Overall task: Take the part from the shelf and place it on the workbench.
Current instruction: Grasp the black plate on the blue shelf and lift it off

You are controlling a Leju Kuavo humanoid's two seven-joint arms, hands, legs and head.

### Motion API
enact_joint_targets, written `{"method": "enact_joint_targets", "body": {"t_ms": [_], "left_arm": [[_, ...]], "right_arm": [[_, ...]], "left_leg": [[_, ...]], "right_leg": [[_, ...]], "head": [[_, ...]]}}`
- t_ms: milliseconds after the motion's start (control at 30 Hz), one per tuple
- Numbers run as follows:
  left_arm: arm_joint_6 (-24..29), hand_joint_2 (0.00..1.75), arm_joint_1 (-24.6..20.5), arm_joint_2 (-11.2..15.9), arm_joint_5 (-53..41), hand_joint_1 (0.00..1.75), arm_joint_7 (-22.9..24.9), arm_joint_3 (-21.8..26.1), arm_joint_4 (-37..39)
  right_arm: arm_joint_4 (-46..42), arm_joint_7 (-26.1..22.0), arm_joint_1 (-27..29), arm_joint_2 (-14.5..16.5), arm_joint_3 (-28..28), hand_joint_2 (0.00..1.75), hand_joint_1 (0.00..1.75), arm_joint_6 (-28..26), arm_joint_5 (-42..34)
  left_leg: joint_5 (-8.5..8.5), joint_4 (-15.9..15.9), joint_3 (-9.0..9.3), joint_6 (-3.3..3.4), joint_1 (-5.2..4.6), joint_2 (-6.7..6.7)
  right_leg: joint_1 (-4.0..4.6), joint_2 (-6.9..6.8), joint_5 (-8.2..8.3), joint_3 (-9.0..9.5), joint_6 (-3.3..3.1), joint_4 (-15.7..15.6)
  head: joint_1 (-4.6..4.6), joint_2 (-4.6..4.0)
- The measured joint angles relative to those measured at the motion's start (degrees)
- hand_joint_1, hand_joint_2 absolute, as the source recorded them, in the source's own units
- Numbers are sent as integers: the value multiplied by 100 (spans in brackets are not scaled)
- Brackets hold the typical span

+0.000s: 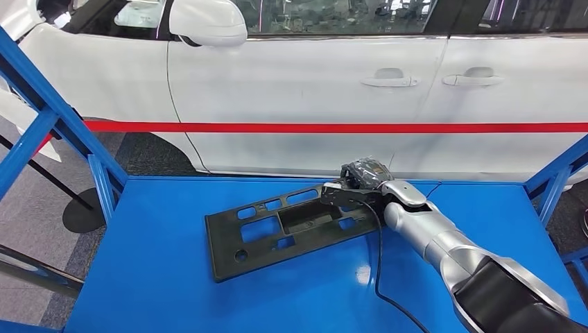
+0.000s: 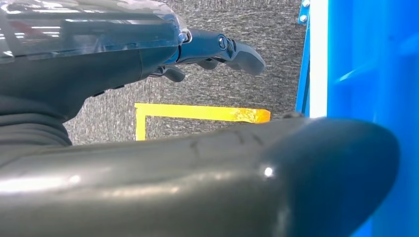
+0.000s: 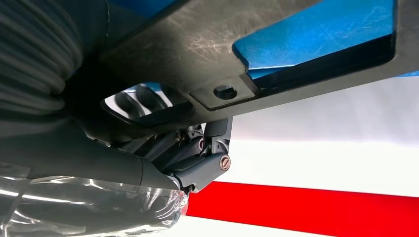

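Observation:
The part (image 1: 277,229) is a long black plastic panel with several rectangular cut-outs, held up at a slant above the blue workbench (image 1: 173,291). My right hand (image 1: 357,184) grips its far right end, and the silver arm comes in from the lower right. In the right wrist view the panel (image 3: 197,44) sits close against the camera, with the hand (image 3: 188,158) and its dark fingers (image 3: 207,165) wrapped round the panel's edge. My left hand (image 2: 148,54) hangs beside the bench over the floor, holding nothing, its fingers (image 2: 237,52) stretched out.
A white car (image 1: 312,104) with a red tape in front of it stands just behind the bench. Blue frame posts rise at the left (image 1: 41,104) and right (image 1: 555,180). A black cable (image 1: 380,263) trails across the bench from my right wrist. Yellow tape (image 2: 197,112) marks the grey floor.

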Motion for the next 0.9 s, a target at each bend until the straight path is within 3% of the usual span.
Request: {"method": "enact_joint_targets", "body": {"t_ms": [667,900], "left_arm": [[-40,0,1,0,-57,0,27,0,0],[-22,0,3,0,-77,0,11,0,0]], "right_arm": [[14,56,-4,-11,-17,175,175,-141,-67],[-71,183,25,-26,-13,175,175,-400,244]], "left_leg": [[0,1,-7,0,0,0],[0,2,-13,0,0,0]], "right_leg": [[-1,1,0,-9,0,0],[-2,1,0,-16,0,0]], "head": [[0,0],[0,0]]}}
